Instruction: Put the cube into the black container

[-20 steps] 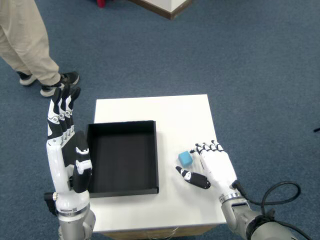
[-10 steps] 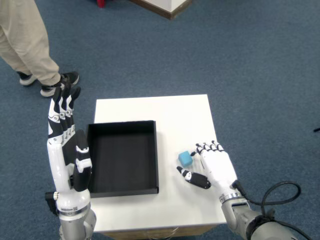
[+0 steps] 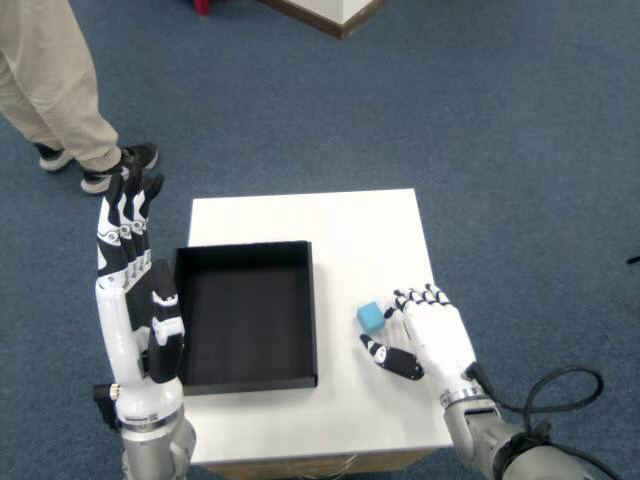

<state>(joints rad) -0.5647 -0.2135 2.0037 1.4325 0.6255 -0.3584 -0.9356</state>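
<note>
A small light-blue cube [image 3: 371, 317] rests on the white table [image 3: 330, 225], to the right of the black container [image 3: 245, 314]. My right hand [image 3: 426, 338] lies just right of the cube, fingers curled toward it and thumb stretched out below it. The fingertips [image 3: 408, 298] are close to the cube's right side, and I see a thin gap between them. Nothing is held. The container is an empty open tray on the table's left half.
The left hand [image 3: 135, 290] stands upright at the table's left edge, beside the container. A person's legs and shoes [image 3: 95, 165] are on the blue carpet at the upper left. A cable [image 3: 560, 390] loops at the lower right.
My right hand has slid slightly down and to the right, drawing a little away from the cube. The cube and container have not moved.
</note>
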